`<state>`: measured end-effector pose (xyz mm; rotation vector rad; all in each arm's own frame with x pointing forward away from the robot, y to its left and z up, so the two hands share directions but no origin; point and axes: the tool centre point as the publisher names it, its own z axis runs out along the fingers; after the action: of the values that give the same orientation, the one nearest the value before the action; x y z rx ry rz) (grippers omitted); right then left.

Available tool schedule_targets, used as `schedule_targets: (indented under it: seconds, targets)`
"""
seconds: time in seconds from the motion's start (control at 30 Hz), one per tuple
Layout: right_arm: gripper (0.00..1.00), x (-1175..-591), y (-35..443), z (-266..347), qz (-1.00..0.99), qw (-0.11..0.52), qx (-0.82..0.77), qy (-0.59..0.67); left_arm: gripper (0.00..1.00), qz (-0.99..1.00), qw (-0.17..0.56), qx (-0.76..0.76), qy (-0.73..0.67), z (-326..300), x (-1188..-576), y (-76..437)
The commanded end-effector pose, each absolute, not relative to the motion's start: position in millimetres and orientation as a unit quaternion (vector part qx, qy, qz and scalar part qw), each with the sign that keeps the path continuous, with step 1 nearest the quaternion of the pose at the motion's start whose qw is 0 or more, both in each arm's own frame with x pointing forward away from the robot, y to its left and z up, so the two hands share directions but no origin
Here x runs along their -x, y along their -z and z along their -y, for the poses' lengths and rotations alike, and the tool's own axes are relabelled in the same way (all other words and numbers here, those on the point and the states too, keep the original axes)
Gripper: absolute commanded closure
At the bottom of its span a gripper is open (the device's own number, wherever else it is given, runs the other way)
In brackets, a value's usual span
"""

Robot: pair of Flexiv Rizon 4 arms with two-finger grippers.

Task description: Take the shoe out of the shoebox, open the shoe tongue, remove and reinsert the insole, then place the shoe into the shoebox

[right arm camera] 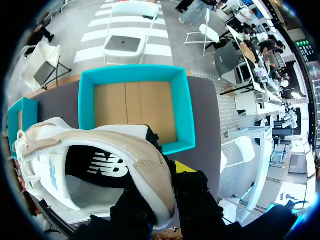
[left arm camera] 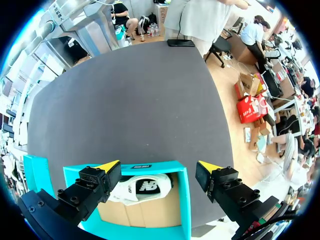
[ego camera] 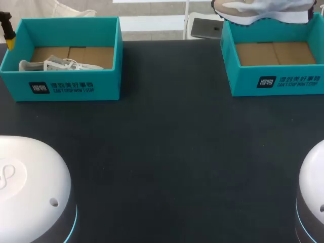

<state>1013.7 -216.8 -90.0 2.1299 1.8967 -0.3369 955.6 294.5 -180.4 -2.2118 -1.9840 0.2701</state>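
My right fingers (right arm camera: 192, 186) are squeezed shut on the side of the tan shoe (right arm camera: 132, 150). I can see one yellow tip pressed on the outside of it. The other tip is hidden by the shoe. The shoe's opening faces my wrist, and it is black inside.

From above, the tan shoe (ego camera: 263, 11) is up in the air, sole down, over the far edge of the right box (ego camera: 293, 83). It does not sit in the box. The right box (right arm camera: 131, 74) is blue-green, with only brown card on its floor.

My left fingers (left arm camera: 100, 182) are wide open and hold nothing. They hang over the left box (left arm camera: 183, 200), one yellow tip over it and the other outside its side wall. The white shoe (left arm camera: 142, 187) lies inside that box, under my open fingers and not touching them.

From above, the white shoe (ego camera: 55, 65) rests sole down on the brown floor of the left box (ego camera: 76, 86), near the front wall. Both boxes stand on the dark worktop (ego camera: 167, 142), well apart, one at each far corner
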Motion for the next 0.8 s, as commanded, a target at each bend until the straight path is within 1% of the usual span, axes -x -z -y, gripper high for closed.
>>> schedule_targets:
  seconds: [0.03, 0.33, 0.8]
  targets:
    - [1.00, -1001.4, 89.9, 218.2, -0.663, 0.206, -0.718, 0.048, 0.00, 0.663, 0.080, 0.739, -0.089, -295.1, -955.3, 179.9]
    - [1.00, -1001.4, 89.9, 218.2, -0.663, 0.206, -0.718, 0.048, 0.00, 0.663, 0.080, 0.739, -0.089, -295.1, -955.3, 179.9]
    - [1.00, -912.1, 74.9, 108.1, -0.663, 0.214, -0.712, 0.087, 0.00, 0.663, 0.080, 0.739, -0.089, -295.1, -955.3, 179.9]
